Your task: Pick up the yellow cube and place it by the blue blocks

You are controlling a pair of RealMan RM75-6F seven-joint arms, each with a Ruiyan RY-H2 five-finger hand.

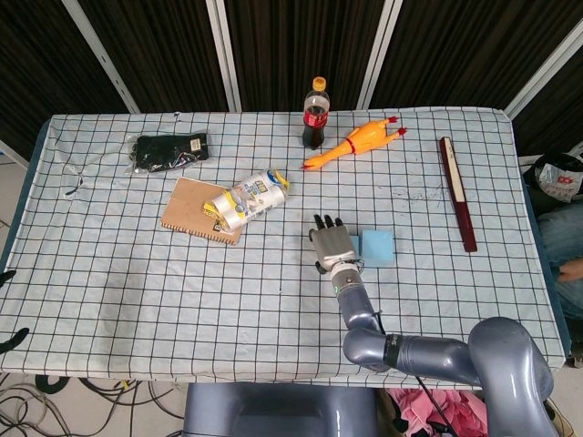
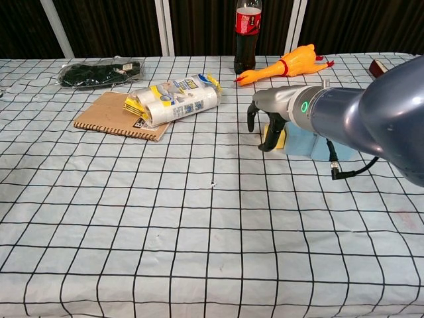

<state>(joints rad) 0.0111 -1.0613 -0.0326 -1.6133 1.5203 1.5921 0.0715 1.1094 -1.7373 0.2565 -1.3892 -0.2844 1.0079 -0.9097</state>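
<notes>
The yellow cube (image 2: 280,138) sits on the checked tablecloth, tight against the left side of the light blue blocks (image 2: 308,140). In the head view the cube is hidden by my right hand. My right hand (image 2: 265,124) hangs just left of the cube, fingers spread and pointing down, one dark fingertip overlapping the cube's front. Nothing is held in it. From above, the right hand (image 1: 332,246) lies left of the blue blocks. My left hand is out of the chest view, but its fingers show at the left edge of the head view.
A cola bottle (image 1: 315,113) and a rubber chicken (image 1: 357,143) stand behind the blocks. A notebook (image 1: 193,211) with a wrapped roll pack (image 1: 248,198) lies to the left, a black bag (image 1: 169,151) far left, a dark red stick (image 1: 457,191) at right.
</notes>
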